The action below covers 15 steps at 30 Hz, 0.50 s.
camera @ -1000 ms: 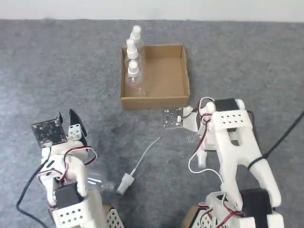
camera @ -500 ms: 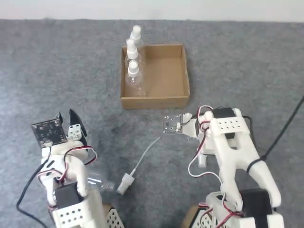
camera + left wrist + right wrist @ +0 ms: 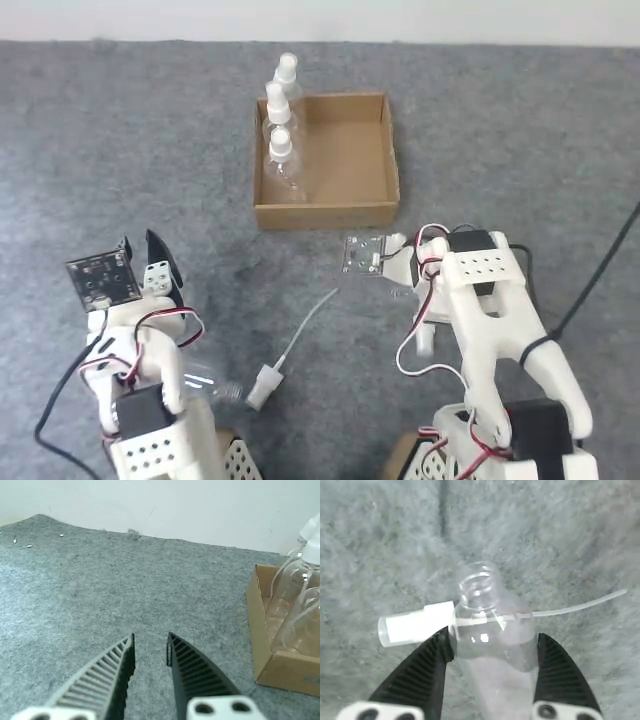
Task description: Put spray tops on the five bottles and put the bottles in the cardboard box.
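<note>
Close to the near edge of the grey surface point(image 3: 120, 150), between the two arm bases, a bare bottle point(image 3: 208, 384) lies on its side; just beside its neck lies a spray top point(image 3: 264, 384), and its thin tube point(image 3: 310, 320) points toward the middle of the surface.

A little farther, on the left side, the left gripper point(image 3: 150, 652) hangs above the surface with only a narrow gap between its fingers; there is nothing in the gap.

On the right side, the right gripper point(image 3: 493, 636) is closing on an open-necked bottle point(image 3: 492, 625), one finger on each side of the body; this bottle has no top on it. Behind it, on the surface, lies a second spray top point(image 3: 412, 625); its tube is seen through the clear plastic.

Toward the far edge, near the middle, stands the cardboard box point(image 3: 325, 215); three bottles point(image 3: 283, 165) with their tops already on stand upright in a row along the wall on the left arm's side; I cannot tell if the farthest of them is fully inside.
</note>
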### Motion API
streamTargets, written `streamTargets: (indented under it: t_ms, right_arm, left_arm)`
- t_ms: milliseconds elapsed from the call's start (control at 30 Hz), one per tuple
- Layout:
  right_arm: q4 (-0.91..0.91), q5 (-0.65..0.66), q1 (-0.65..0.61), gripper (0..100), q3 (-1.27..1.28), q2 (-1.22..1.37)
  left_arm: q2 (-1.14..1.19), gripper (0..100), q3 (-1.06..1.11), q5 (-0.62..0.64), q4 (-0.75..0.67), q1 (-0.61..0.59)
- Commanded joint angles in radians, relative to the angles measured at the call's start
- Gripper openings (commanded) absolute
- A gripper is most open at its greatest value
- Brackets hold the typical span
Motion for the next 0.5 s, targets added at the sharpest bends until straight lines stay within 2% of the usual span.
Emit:
streamTargets:
  t_ms: [0,267,467]
  right_arm:
    - [0.002,-0.091,-0.010,15.4,-0.075,-0.048]
    - [0.140,-0.273,-0.024,15.2,-0.209,-0.048]
    - [0.180,-0.483,-0.045,8.0,-0.319,-0.048]
  left_arm:
    - [-0.012,10,-0.010,-0.009,-0.029,-0.006]
    - [-0.012,10,-0.008,-0.009,-0.029,-0.006]
    - [-0.012,10,-0.008,-0.009,-0.029,-0.006]
